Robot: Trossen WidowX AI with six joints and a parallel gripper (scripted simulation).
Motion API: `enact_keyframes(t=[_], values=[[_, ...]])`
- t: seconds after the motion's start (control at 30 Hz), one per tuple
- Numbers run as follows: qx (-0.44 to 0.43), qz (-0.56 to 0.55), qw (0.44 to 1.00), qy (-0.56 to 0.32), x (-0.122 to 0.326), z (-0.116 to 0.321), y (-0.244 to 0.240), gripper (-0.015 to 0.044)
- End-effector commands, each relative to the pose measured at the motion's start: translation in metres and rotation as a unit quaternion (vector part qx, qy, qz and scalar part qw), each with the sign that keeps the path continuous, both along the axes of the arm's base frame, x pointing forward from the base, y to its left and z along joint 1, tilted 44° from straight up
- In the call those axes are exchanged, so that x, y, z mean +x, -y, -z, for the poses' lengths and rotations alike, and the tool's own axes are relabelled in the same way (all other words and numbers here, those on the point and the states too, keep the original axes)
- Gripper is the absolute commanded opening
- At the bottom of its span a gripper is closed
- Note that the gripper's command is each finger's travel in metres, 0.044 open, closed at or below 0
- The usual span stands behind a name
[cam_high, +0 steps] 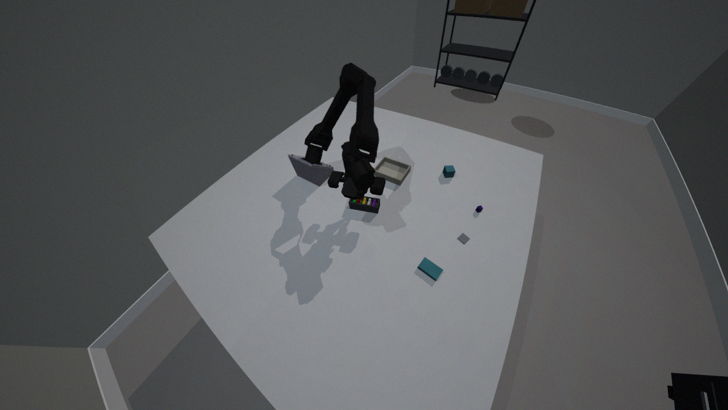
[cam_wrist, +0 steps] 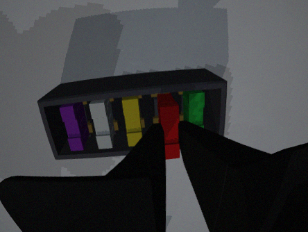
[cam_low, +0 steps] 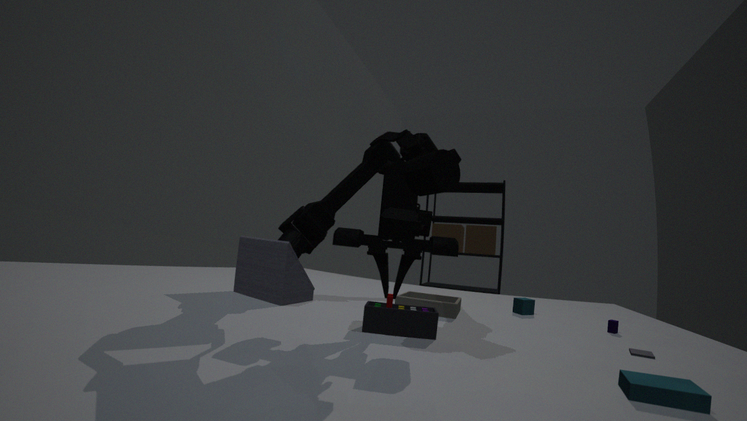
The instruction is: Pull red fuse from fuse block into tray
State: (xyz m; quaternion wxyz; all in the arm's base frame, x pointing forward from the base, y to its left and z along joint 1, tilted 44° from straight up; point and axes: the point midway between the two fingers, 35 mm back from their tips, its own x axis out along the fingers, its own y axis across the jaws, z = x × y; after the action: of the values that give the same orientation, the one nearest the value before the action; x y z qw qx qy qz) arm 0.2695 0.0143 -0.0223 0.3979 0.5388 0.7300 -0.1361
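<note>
- The red fuse (cam_wrist: 170, 123) is grasped between the two black fingers of the gripper (cam_wrist: 171, 133), which is clenched on it.
- In the exterior view, the red fuse (cam_low: 389, 299) is seen standing higher than the other fuses, with its lower end at the top edge of the fuse block (cam_low: 399, 322); whether it is fully out of its slot cannot be told.
- In the wrist view, the fuse block (cam_wrist: 134, 83) is seen as a dark open box that holds a row of fuses: the purple fuse (cam_wrist: 71, 124), the white fuse (cam_wrist: 100, 123), the yellow fuse (cam_wrist: 132, 119) and the green fuse (cam_wrist: 195, 107).
- The red fuse is placed between the yellow fuse and the green fuse.
- The tray (cam_high: 393, 170), a shallow beige box, is seen on the table (cam_high: 356, 305) just behind the fuse block (cam_high: 364, 204), apart from it.
- The arm (cam_low: 334, 198) is bent over the block, and the gripper (cam_low: 390, 292) is pointed straight down.
- A grey wedge (cam_low: 270, 270) is seen at the base of the arm.
- A teal cube (cam_high: 448, 170), a small purple block (cam_high: 479, 208), a flat grey square (cam_high: 463, 238) and a flat teal block (cam_high: 429, 268) are scattered on the table, well apart from the fuse block.
</note>
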Motion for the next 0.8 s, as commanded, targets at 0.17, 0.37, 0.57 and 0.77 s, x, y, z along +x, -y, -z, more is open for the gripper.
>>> enact_keyframes(t=[0.17, 0.37, 0.57, 0.77], values=[[-0.002, -0.002, 1.0, 0.004, 0.0014, -0.0047, 0.004, 0.0], [-0.002, -0.002, 1.0, 0.004, 0.0016, -0.0069, 0.006, 0.0], [-0.002, -0.002, 1.0, 0.004, 0.0019, -0.009, 0.008, 0.0], [-0.002, -0.001, 1.0, 0.003, 0.002, -0.0112, 0.01, 0.0]])
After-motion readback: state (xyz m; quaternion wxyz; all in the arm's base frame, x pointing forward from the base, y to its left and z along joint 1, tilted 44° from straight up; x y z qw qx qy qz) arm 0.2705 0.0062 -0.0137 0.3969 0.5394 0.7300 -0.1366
